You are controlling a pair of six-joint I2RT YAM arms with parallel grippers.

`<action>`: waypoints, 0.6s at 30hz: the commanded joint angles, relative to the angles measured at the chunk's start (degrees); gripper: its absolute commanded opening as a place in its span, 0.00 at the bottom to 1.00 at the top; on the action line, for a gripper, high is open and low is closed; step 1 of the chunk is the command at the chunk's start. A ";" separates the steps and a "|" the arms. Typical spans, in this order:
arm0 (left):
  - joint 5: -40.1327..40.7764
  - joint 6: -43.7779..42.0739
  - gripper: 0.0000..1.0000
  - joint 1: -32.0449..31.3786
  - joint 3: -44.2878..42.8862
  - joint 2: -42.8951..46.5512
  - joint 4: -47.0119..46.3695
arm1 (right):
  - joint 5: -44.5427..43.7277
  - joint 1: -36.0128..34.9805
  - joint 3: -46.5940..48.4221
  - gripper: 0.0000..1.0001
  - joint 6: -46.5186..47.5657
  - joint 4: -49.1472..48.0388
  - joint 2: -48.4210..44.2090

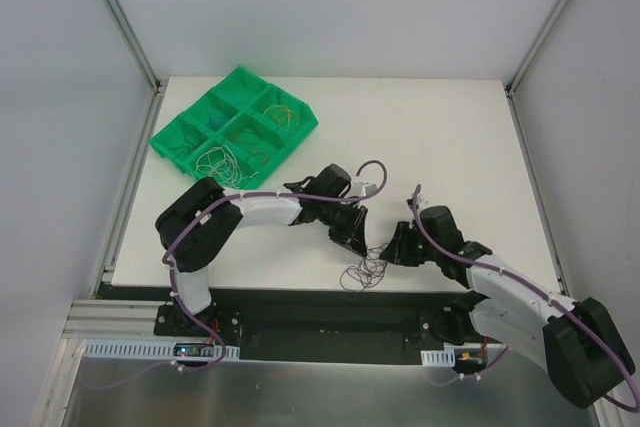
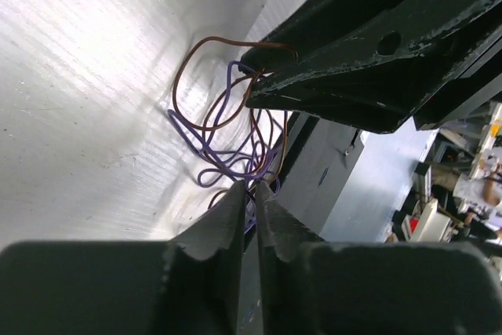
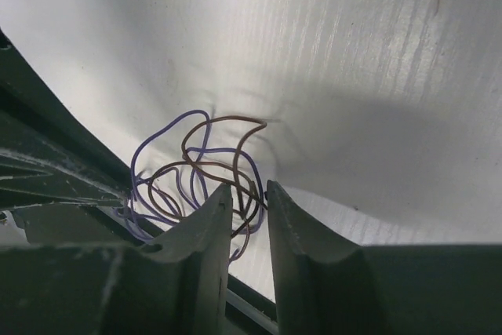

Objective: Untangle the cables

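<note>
The cables (image 1: 362, 273) are a small tangle of thin purple and brown strands lying at the table's front edge, between my two arms. In the left wrist view the cables (image 2: 227, 143) loop just beyond my left gripper (image 2: 252, 187), whose jaws are pressed nearly together with strands pinched at the tips. My left gripper (image 1: 352, 239) comes at the tangle from the upper left. From the right, my right gripper (image 1: 392, 250) reaches the tangle. In the right wrist view the cables (image 3: 196, 166) run into the narrow gap of my right gripper (image 3: 247, 190), whose jaws stand slightly apart.
A green compartment tray (image 1: 243, 71) at the back left holds other thin wire loops. The table's front edge (image 1: 300, 290) and a dark gap lie right beside the tangle. Both grippers are close together over the same small patch.
</note>
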State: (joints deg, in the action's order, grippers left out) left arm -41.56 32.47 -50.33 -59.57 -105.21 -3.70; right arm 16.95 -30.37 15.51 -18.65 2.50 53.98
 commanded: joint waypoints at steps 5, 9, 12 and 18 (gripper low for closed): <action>8.76 -8.38 0.00 -0.21 -3.01 5.79 10.02 | -5.60 -0.30 4.79 0.09 1.86 1.53 0.26; 17.46 -10.85 0.00 1.36 -2.57 11.24 14.42 | -14.56 0.05 7.34 0.01 3.18 6.72 -1.68; 21.77 -11.11 0.00 4.44 -1.43 16.42 16.09 | -19.58 1.71 9.45 0.01 4.06 9.09 -2.30; 30.21 -12.78 0.00 10.33 0.95 26.79 18.03 | -19.85 5.67 13.23 0.01 6.61 10.68 -0.63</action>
State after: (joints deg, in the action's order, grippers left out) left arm -19.64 22.70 -43.03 -59.96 -85.52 11.31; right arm 0.36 -26.55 24.97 -14.57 10.90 52.71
